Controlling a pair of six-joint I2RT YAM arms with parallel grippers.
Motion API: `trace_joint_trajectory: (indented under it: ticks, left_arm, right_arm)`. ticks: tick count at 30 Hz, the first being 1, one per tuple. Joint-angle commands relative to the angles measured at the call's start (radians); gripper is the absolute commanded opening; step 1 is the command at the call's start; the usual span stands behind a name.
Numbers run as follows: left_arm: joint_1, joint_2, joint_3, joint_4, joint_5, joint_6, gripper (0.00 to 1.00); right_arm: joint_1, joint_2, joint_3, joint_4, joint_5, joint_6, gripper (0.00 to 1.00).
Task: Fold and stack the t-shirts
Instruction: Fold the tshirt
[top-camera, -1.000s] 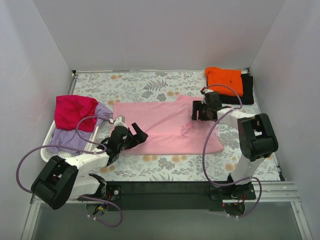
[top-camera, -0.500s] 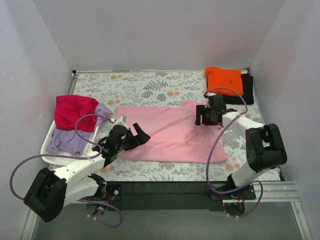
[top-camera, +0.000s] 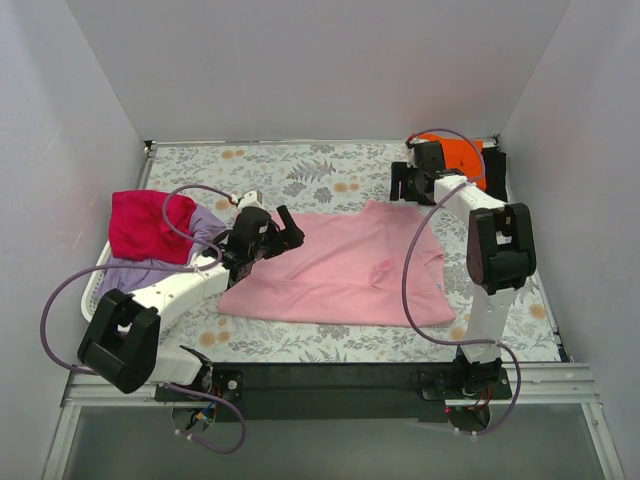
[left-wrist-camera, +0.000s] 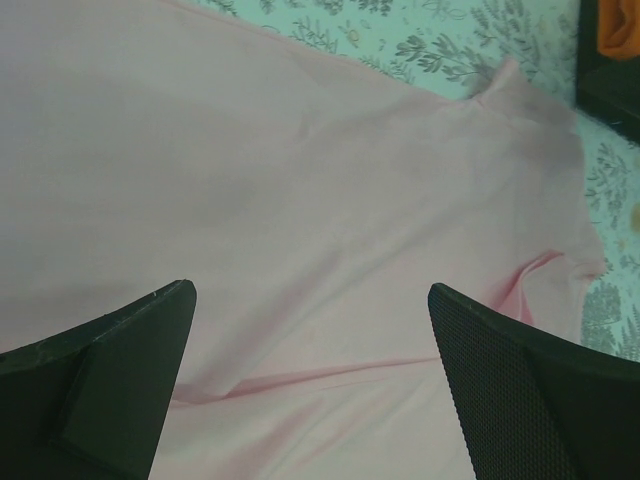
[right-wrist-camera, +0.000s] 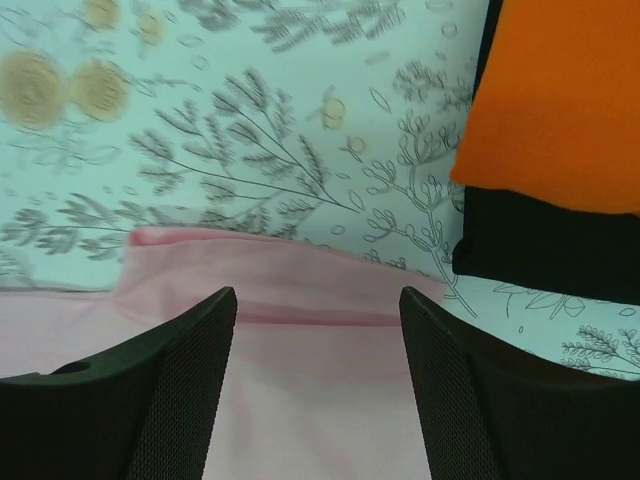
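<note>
1. The table (top-camera: 290, 170) carries every item listed below.
2. The spread t-shirt (top-camera: 340, 270) lies flat on the table, at the centre and extending toward the right.
3. The upper folded t-shirt (top-camera: 462, 152) lies on the lower folded t-shirt (top-camera: 497, 172) in the far right corner, behind and to the right of the spread t-shirt.
4. The laundry basket (top-camera: 101, 268) sits at the left edge, left of the spread t-shirt.
5. Inside the basket, the rear t-shirt (top-camera: 145, 222) lies on and behind the front t-shirt (top-camera: 135, 272).
6. The left gripper (top-camera: 288, 235) is over the far left corner of the spread t-shirt.
7. The right gripper (top-camera: 405, 190) is over the table at the spread t-shirt's far right corner, just left of the two folded t-shirts.
</note>
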Motion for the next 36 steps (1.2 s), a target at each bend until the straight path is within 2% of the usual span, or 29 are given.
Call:
trace_joint_trajectory:
  ticks: [1,19,25,29,36]
  left_arm:
    - [0.023,0.031,0.051,-0.028,-0.007,0.040,0.95]
    - [0.094,0.033,0.007,-0.025,0.042,0.051,0.95]
    - [0.111,0.021,0.008,-0.034,0.048,0.055,0.95]
    - [0.117,0.021,0.005,-0.038,0.052,0.051,0.95]
    - [0.122,0.033,-0.001,-0.037,0.057,0.046,0.95]
  right_arm:
    - [-0.020,0.056,0.047,-0.060,0.007,-0.010,0.60]
    - [-0.067,0.140,0.024,-0.050,0.105,-0.002,0.57]
    - [-0.076,0.176,0.044,-0.040,0.058,0.001,0.53]
    - [-0.078,0.170,0.030,-0.039,0.039,0.003,0.42]
    - [-0.069,0.122,-0.027,-0.021,-0.016,0.010,0.08]
